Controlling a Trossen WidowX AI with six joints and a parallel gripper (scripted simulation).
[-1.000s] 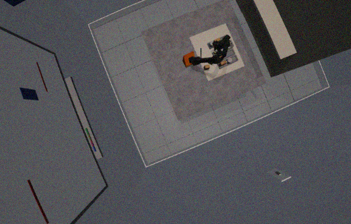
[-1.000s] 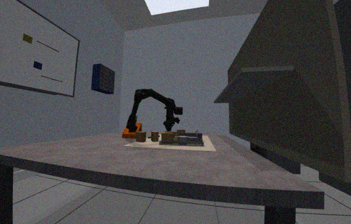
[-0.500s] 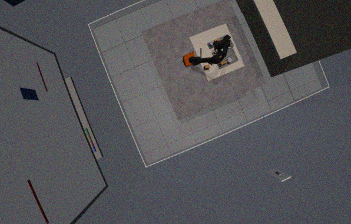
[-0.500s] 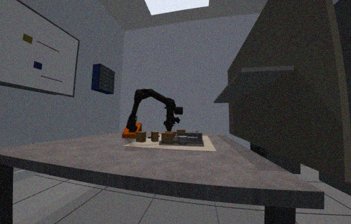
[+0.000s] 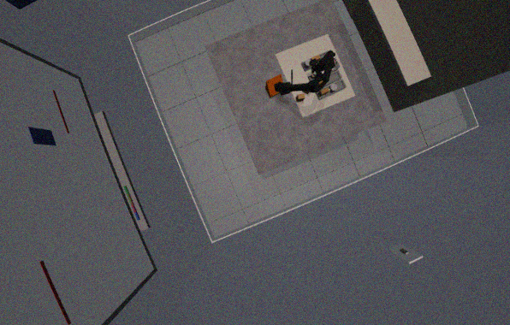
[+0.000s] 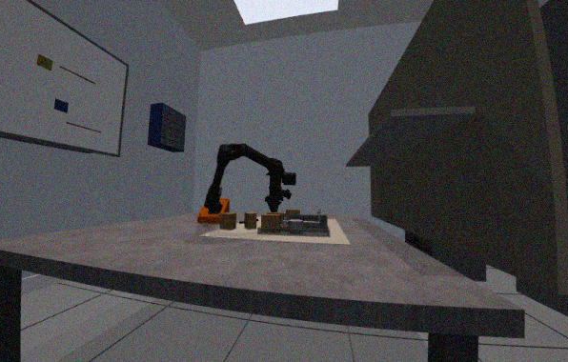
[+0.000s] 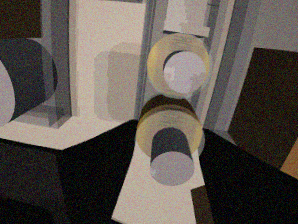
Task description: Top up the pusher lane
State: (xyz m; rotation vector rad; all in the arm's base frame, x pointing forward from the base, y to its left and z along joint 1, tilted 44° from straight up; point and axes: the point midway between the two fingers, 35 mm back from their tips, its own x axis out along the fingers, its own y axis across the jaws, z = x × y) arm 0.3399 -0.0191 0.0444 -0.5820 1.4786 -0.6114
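Note:
My gripper [image 7: 168,131] [image 6: 273,211] is shut on a jar [image 7: 172,169] with a yellowish rim and a dark, grey-topped knob. The held jar is upright at the front end of the sprung lane; its height above the lane floor is hard to tell. The matching jar [image 7: 156,65] stands in the lane between the grey side walls, just beyond the held one. They look close together, but contact is unclear. The white pusher plate [image 7: 186,27] is behind the lane jar. The low front stop cannot be made out. In the top view, the arm hides the fingers.
A dark grey jar [image 7: 31,77] is at a neighbouring lane, left in the wrist view. A dark brown object [image 7: 260,100] is close on the right. Brown jars [image 6: 228,221] [image 6: 250,220] stand on the pale mat [image 6: 339,238], and the grey lane fixture [image 6: 317,230] is beside them.

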